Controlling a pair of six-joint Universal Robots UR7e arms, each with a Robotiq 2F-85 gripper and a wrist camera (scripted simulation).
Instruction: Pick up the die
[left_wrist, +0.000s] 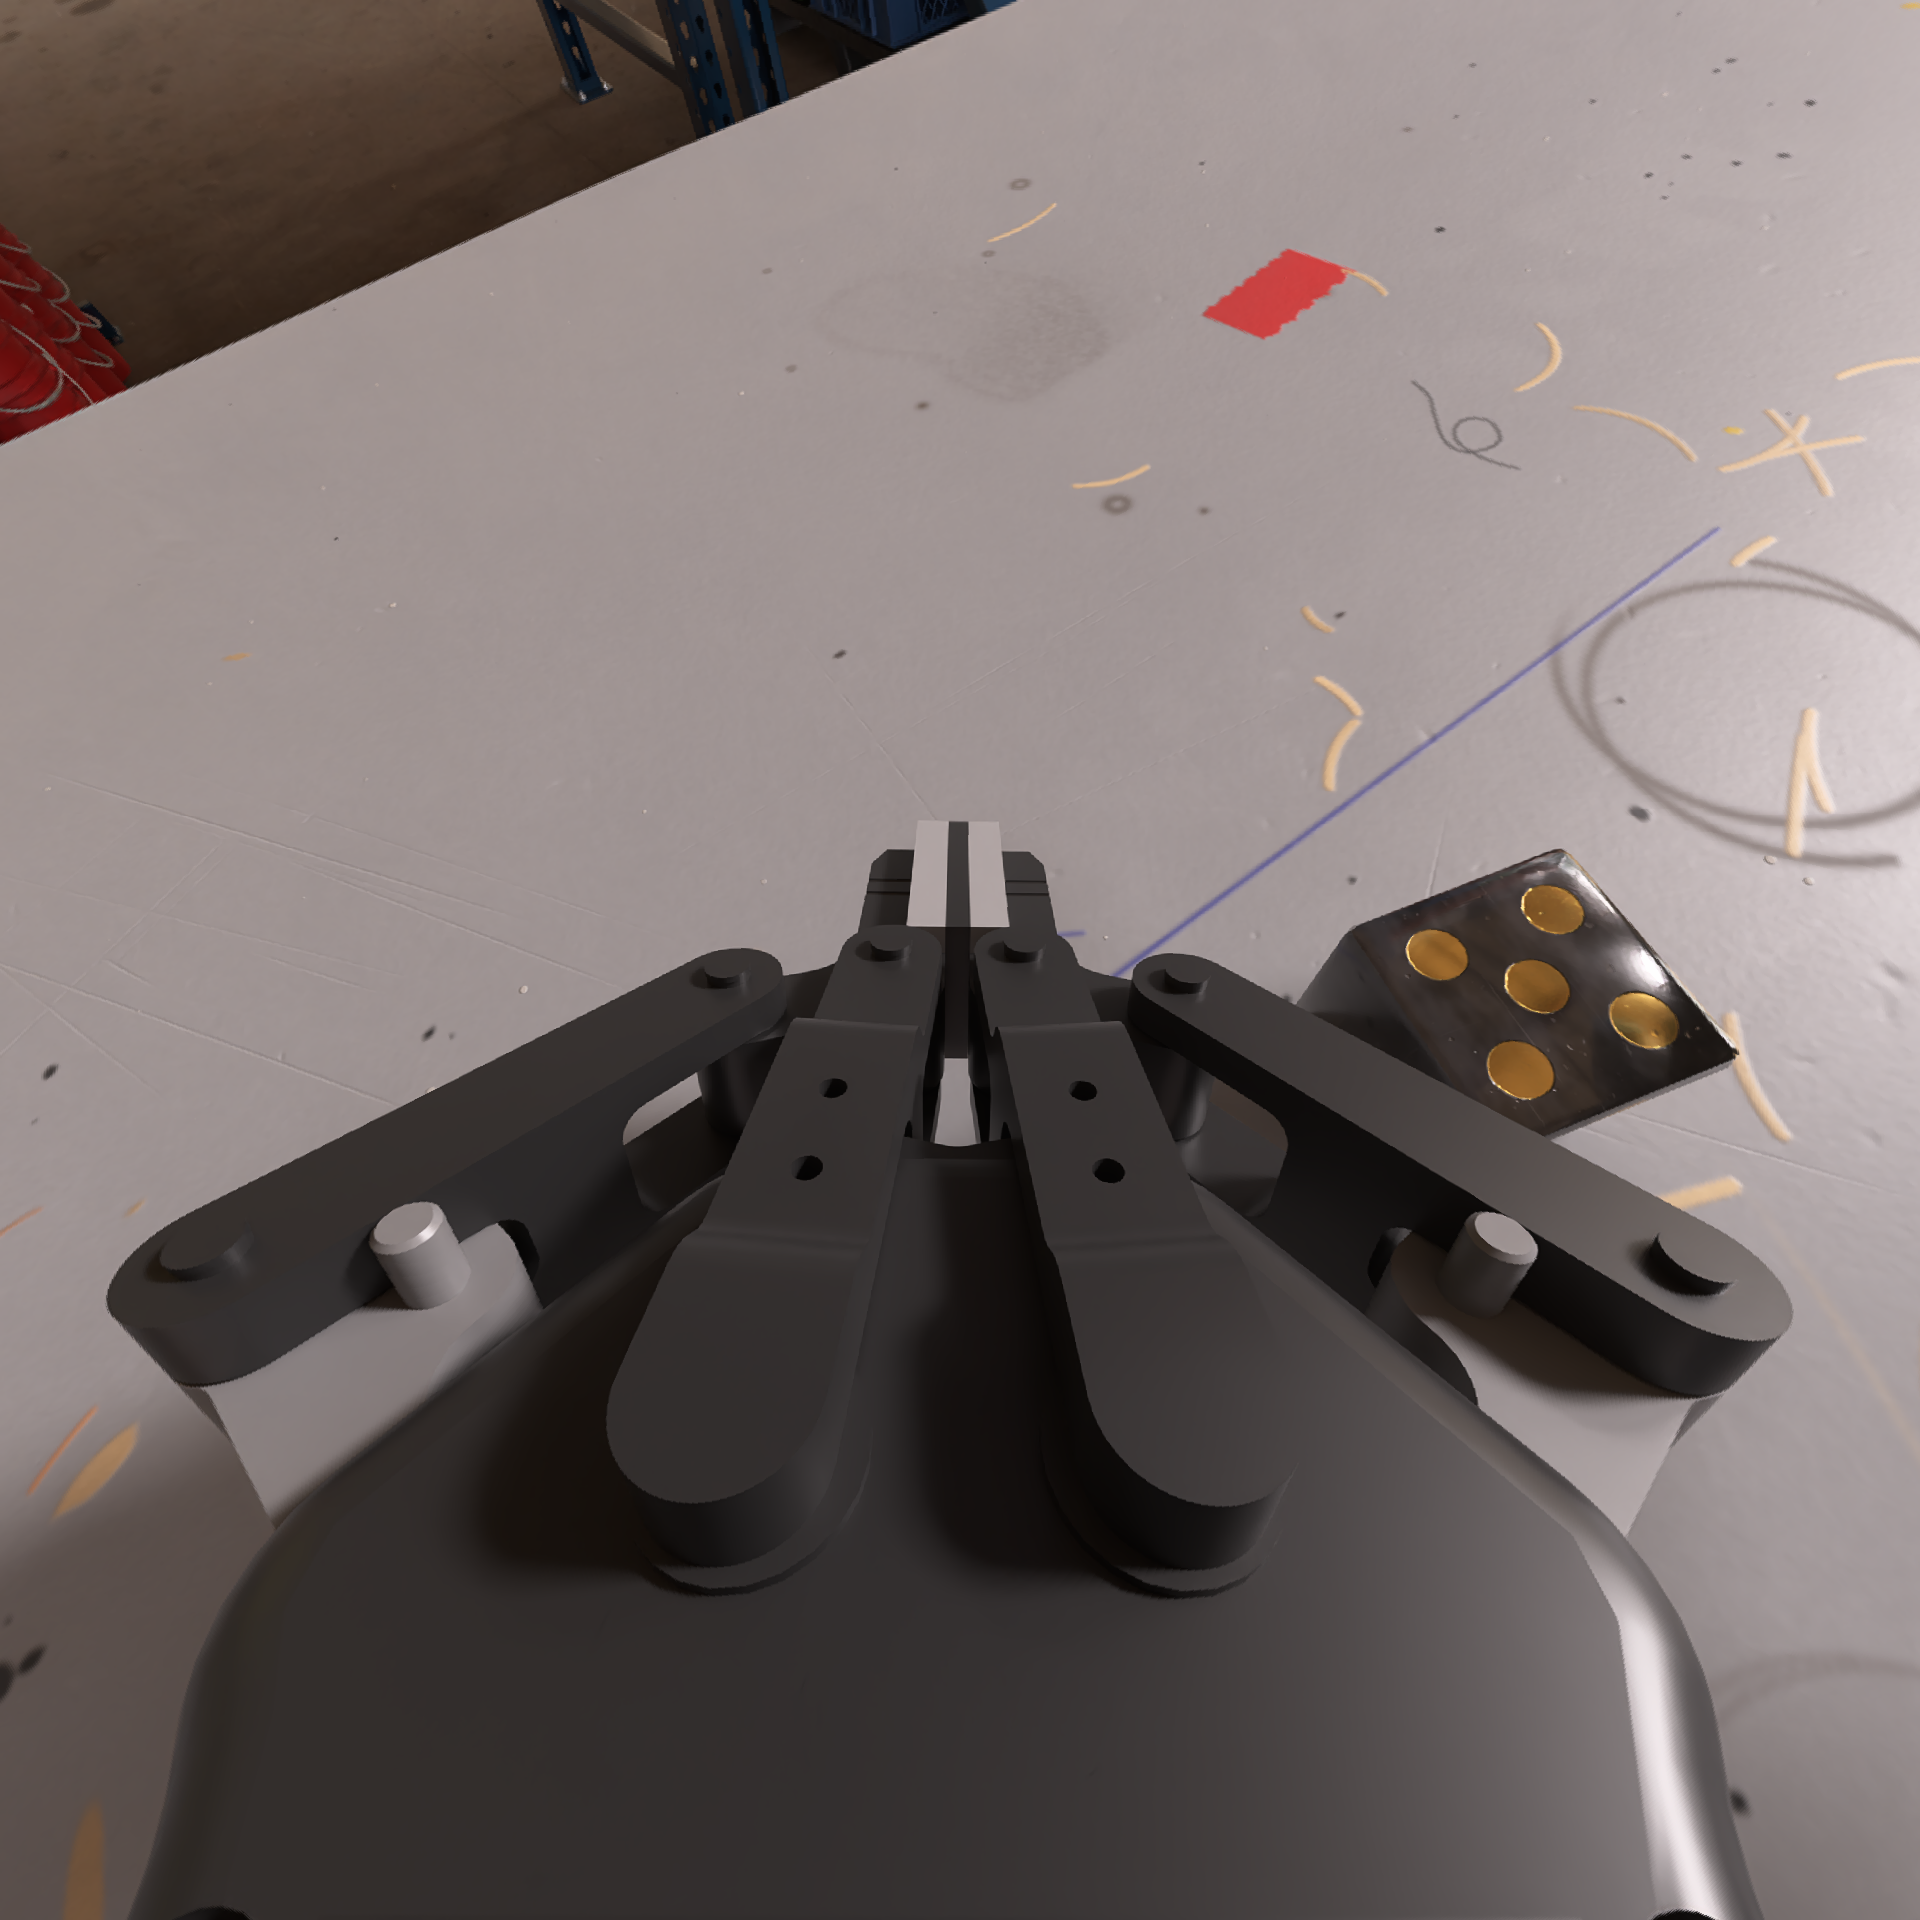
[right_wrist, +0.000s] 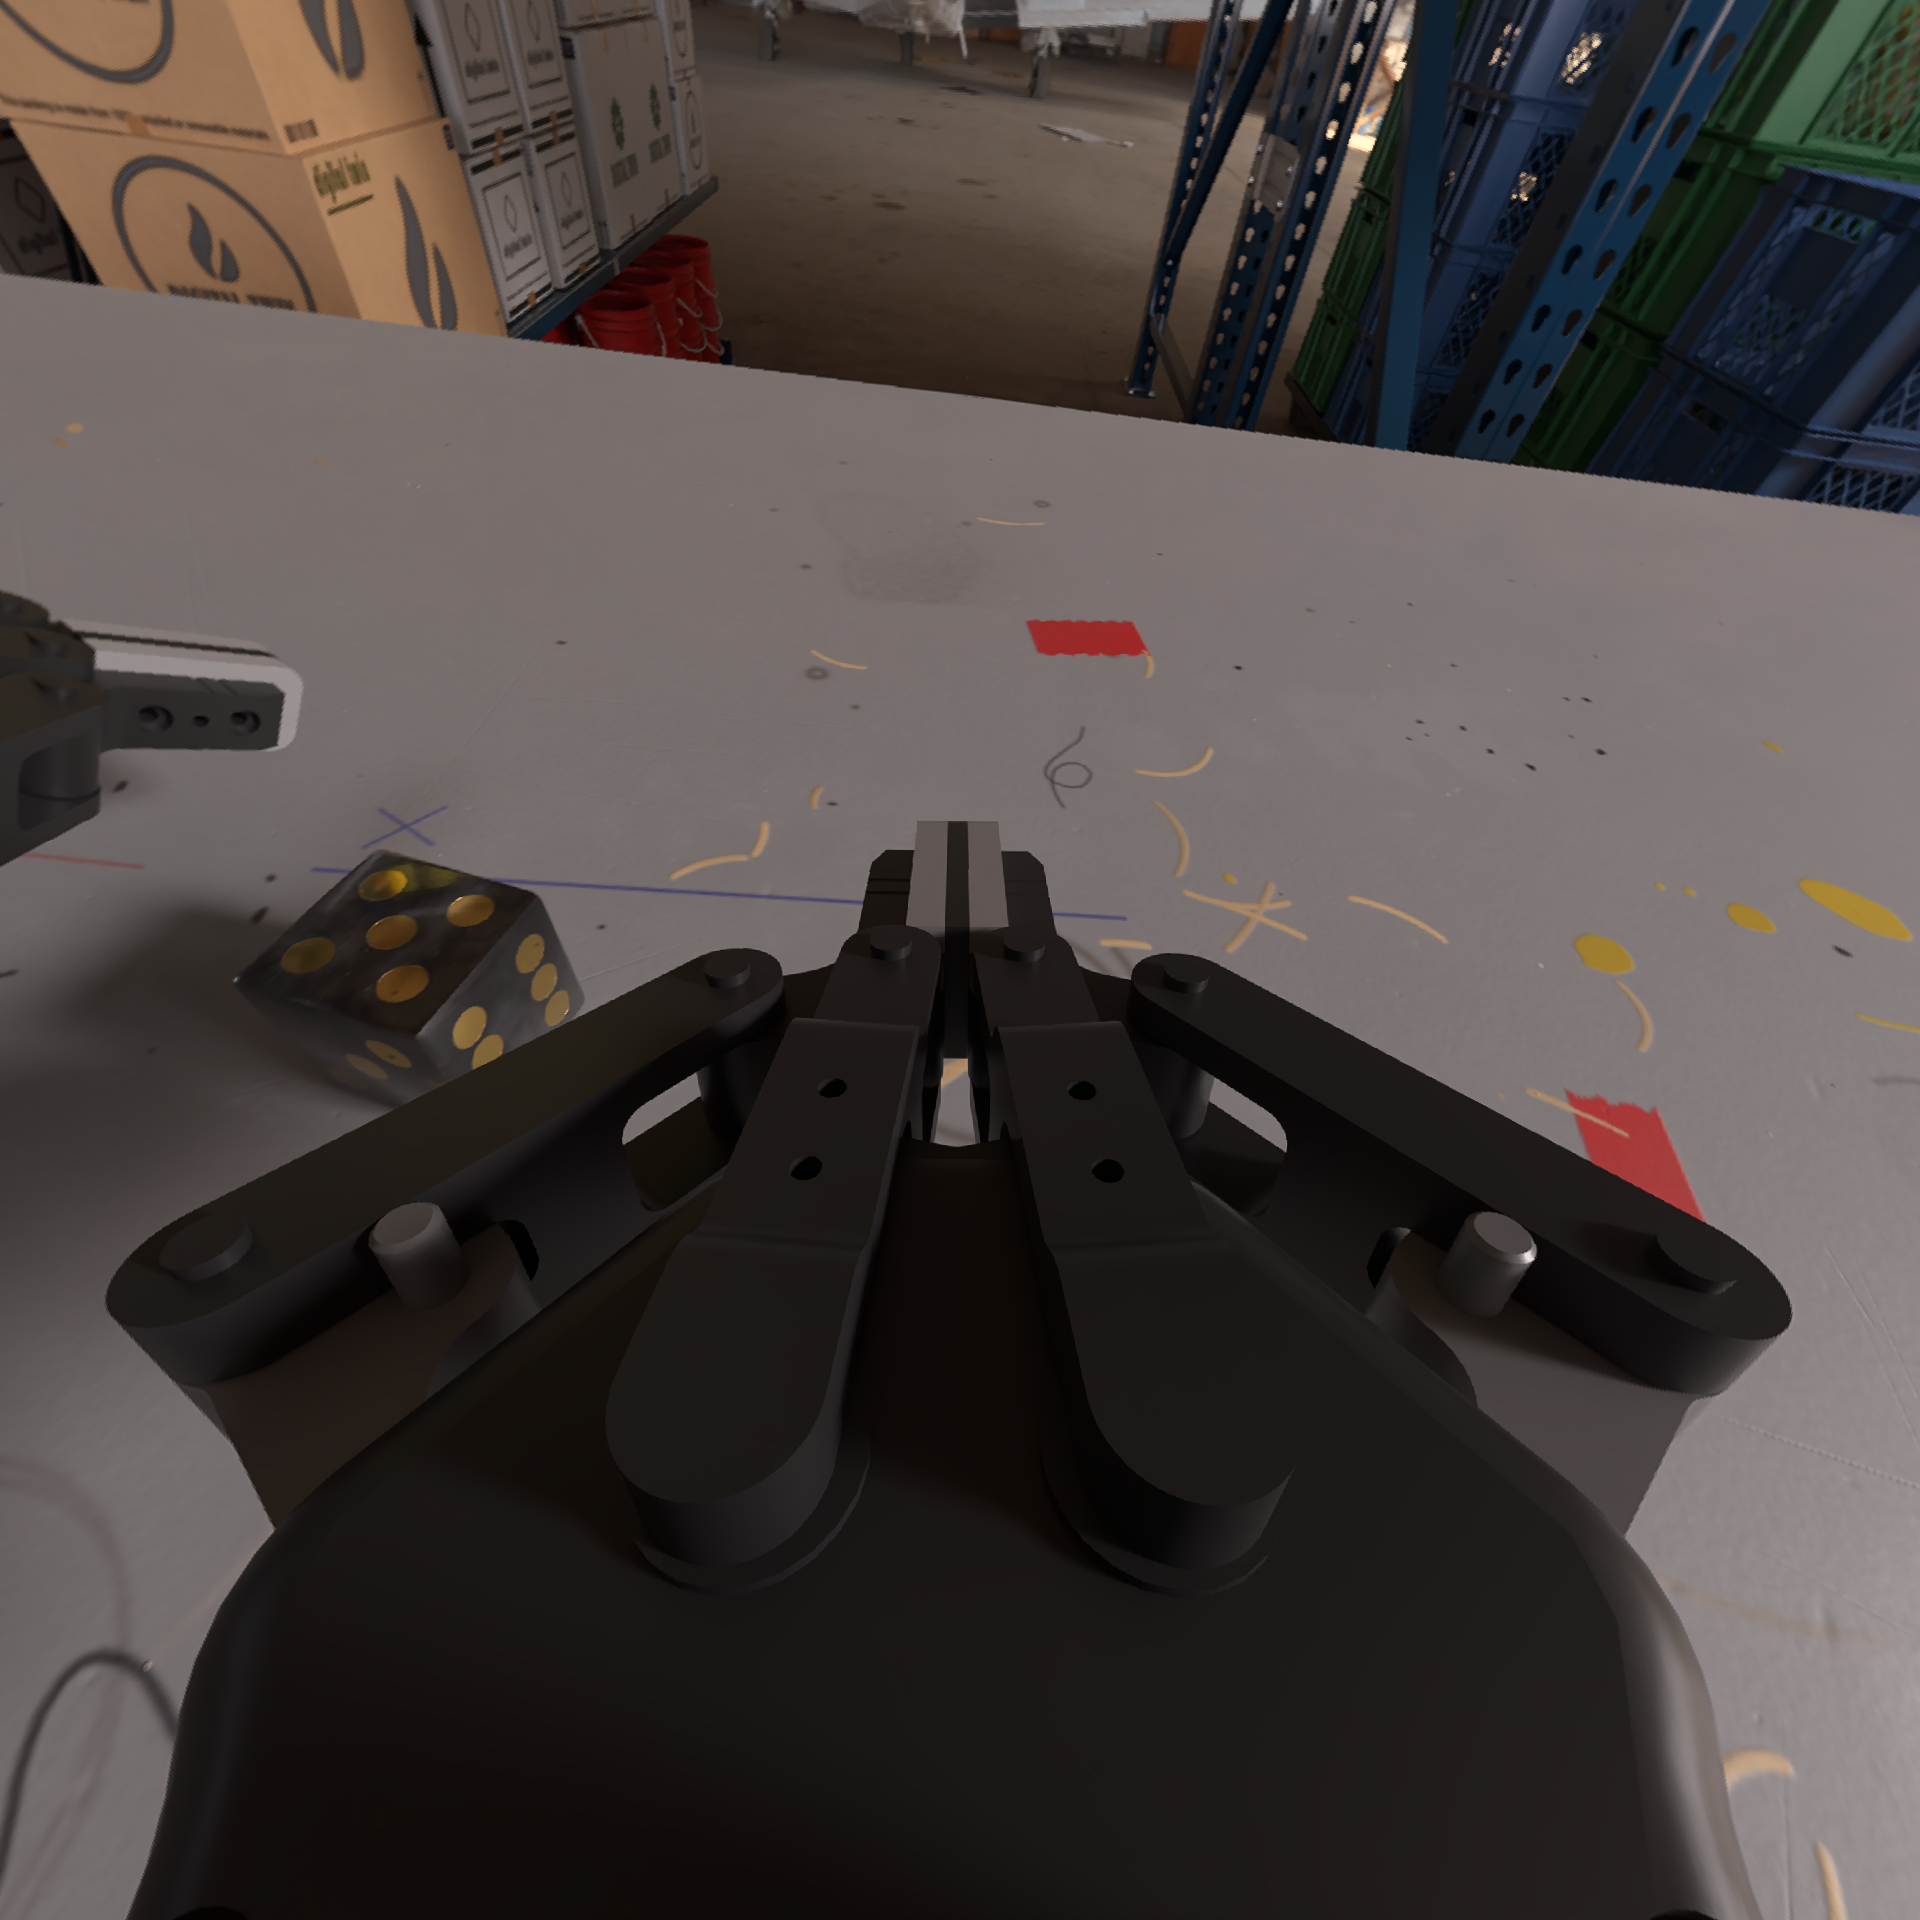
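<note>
The die (left_wrist: 1538, 987) is a dark glossy cube with gold dots, resting on the grey table (left_wrist: 623, 623). In the left wrist view it sits to the right of my left gripper (left_wrist: 957, 873), partly hidden behind the gripper's right link. My left gripper is shut and empty, pads together. In the right wrist view the die (right_wrist: 416, 971) lies to the left of my right gripper (right_wrist: 957, 873), which is also shut and empty. The left gripper (right_wrist: 197, 691) shows at the far left of that view, beyond the die.
Red tape patches (left_wrist: 1276, 294) (right_wrist: 1631, 1153) lie on the table, with pen marks, yellow paint spots (right_wrist: 1855, 909) and thin wood shavings. The far table edge (right_wrist: 1039, 400) runs across the view; beyond it stand cardboard boxes (right_wrist: 239, 197), red buckets (right_wrist: 655, 301) and blue racking (right_wrist: 1558, 208).
</note>
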